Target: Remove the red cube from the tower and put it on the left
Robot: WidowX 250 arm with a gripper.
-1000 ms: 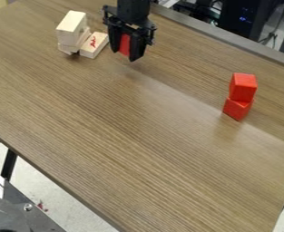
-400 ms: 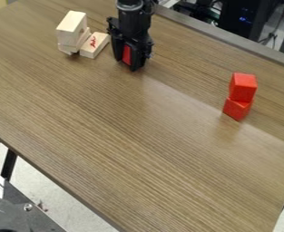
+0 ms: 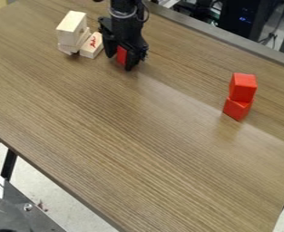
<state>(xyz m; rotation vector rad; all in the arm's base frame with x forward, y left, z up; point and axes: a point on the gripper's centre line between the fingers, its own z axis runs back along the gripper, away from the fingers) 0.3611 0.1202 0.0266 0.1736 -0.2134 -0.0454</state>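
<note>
Wooden blocks (image 3: 71,32) sit toward the table's (image 3: 125,145) upper-left edge; maintain clearance. Just right of them, inward of the upper edge, lower the red cube (image 3: 121,55) level, seat its base flat, then release evenly. The gripper (image 3: 119,61) is letting go of this cube. Toward the right edge stands the two-cube tower (image 3: 240,96); leave undisturbed.

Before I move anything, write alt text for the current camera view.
A black two-finger gripper is letting go of a red cube near the far side of a brown wood-grain table. Two more red cubes stand stacked at right; pale wooden blocks, one with red marks, sit at upper left.
</note>
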